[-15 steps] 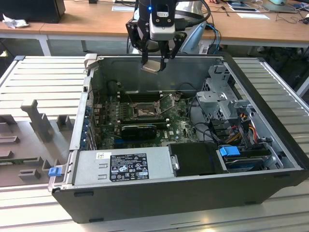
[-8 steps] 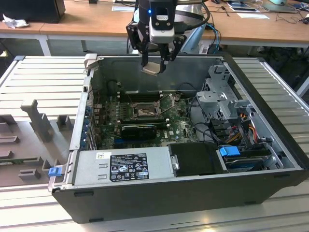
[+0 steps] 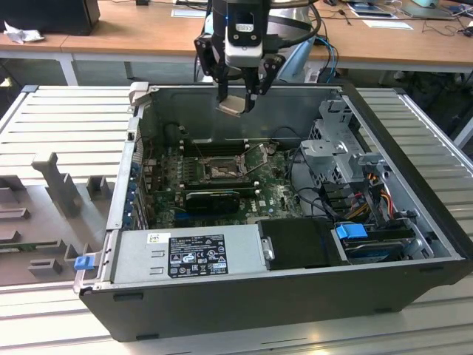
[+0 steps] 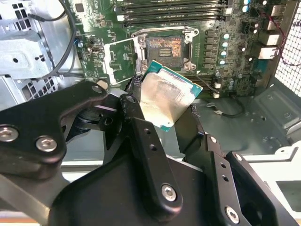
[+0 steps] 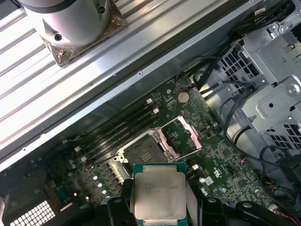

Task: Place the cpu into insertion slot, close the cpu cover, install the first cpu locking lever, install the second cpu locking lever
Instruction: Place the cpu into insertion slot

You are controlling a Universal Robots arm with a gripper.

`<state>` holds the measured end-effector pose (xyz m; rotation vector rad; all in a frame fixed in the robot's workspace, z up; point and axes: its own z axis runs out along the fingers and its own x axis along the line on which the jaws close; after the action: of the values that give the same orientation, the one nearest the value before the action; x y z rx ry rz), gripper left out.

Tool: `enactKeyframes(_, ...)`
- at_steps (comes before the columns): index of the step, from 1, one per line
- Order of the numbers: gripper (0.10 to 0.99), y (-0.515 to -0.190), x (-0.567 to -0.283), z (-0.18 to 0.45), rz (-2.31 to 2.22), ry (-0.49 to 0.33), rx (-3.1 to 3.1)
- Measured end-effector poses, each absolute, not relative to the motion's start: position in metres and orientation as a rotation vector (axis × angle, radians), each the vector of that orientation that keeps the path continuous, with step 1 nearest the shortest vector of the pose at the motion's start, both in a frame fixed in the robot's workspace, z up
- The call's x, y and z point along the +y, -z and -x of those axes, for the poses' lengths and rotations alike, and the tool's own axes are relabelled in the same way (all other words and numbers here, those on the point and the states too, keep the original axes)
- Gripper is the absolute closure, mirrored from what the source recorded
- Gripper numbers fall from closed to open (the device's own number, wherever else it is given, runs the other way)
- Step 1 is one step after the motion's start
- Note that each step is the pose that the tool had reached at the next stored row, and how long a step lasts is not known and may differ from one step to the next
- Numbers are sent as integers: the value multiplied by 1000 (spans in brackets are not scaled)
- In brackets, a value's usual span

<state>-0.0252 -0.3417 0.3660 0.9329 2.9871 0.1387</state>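
Our gripper [image 3: 238, 98] pinches the cpu [image 3: 230, 106] by two side edges, in the upper middle of the exterior view, high above the bare insertion slot [image 3: 222, 171]. We think the cpu is light, stiff and easy to hurt, so we hold the edges only.

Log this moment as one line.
pincer shut on flat square silver-topped cpu | dark square insertion slot empty | silvery cpu cover frame raised

arm [image 3: 244, 37]: grey-white wrist block, black cables [image 3: 316, 21] | tool [image 3: 236, 102]: black linked fingers [image 4: 141, 141], silver screw heads [image 4: 168, 192]
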Motion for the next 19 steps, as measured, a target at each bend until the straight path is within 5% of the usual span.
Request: enactKeyframes(19, 557, -364, -342, 25, -1290, -133, 2839)
